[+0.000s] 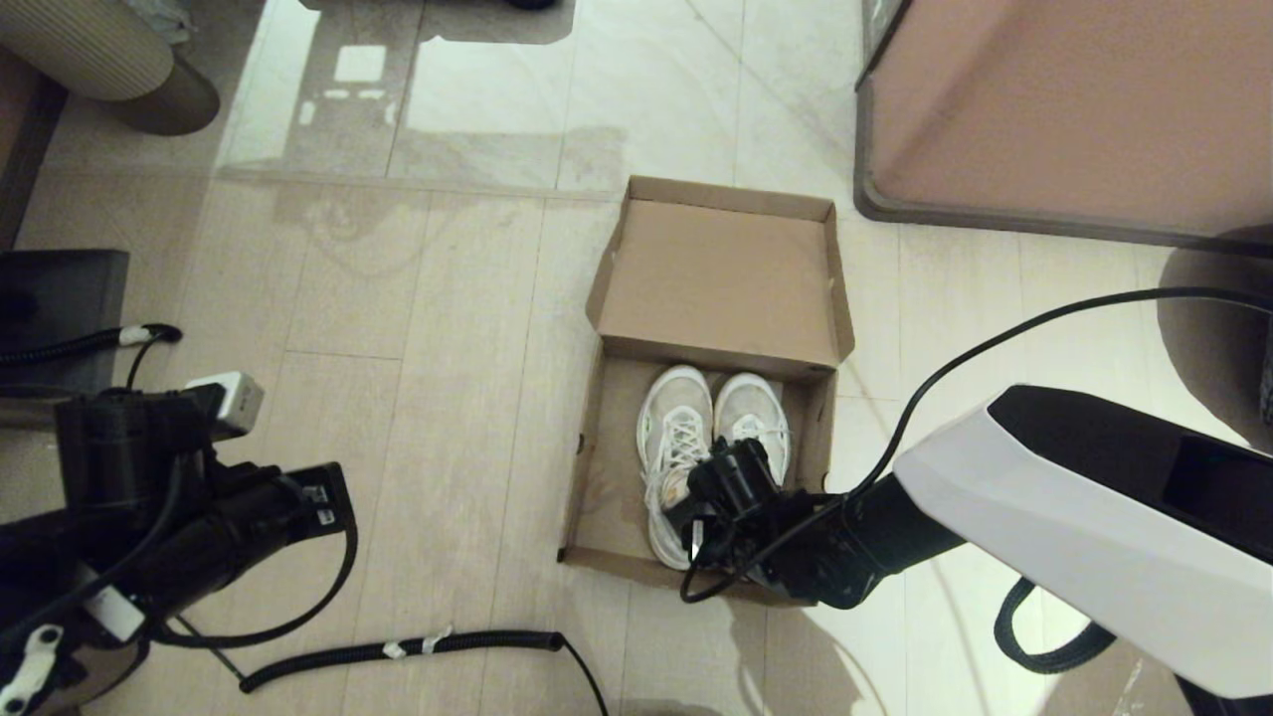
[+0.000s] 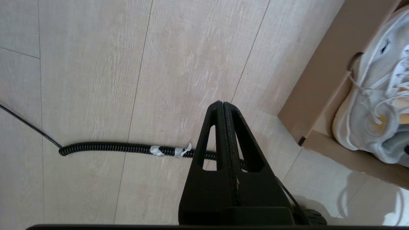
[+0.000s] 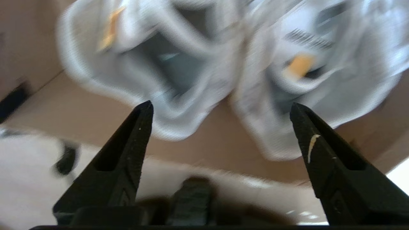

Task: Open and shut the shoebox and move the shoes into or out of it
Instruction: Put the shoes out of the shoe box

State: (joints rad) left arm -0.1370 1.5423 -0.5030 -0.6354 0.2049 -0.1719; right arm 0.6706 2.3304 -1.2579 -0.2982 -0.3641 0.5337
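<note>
The brown cardboard shoebox (image 1: pixel 589 467) stands open on the floor, its lid (image 1: pixel 721 278) folded back on the far side. Both white sneakers (image 1: pixel 674 423) lie side by side inside, toes toward the lid. My right gripper (image 1: pixel 724 497) hovers over their heels near the box's front wall. In the right wrist view it (image 3: pixel 221 107) is open with nothing between its fingers, and the sneakers (image 3: pixel 179 80) are blurred just beyond. My left gripper (image 2: pixel 222 103) is shut and empty over bare floor to the left of the box (image 2: pixel 319 73), with one sneaker (image 2: pixel 367 124) at the edge of that view.
A large pinkish-brown cabinet (image 1: pixel 1074 109) stands at the far right. A black coiled cable (image 1: pixel 398 648) lies on the floor in front of the box's left side. A dark box (image 1: pixel 60 298) and a ribbed round object (image 1: pixel 109 60) are at the left.
</note>
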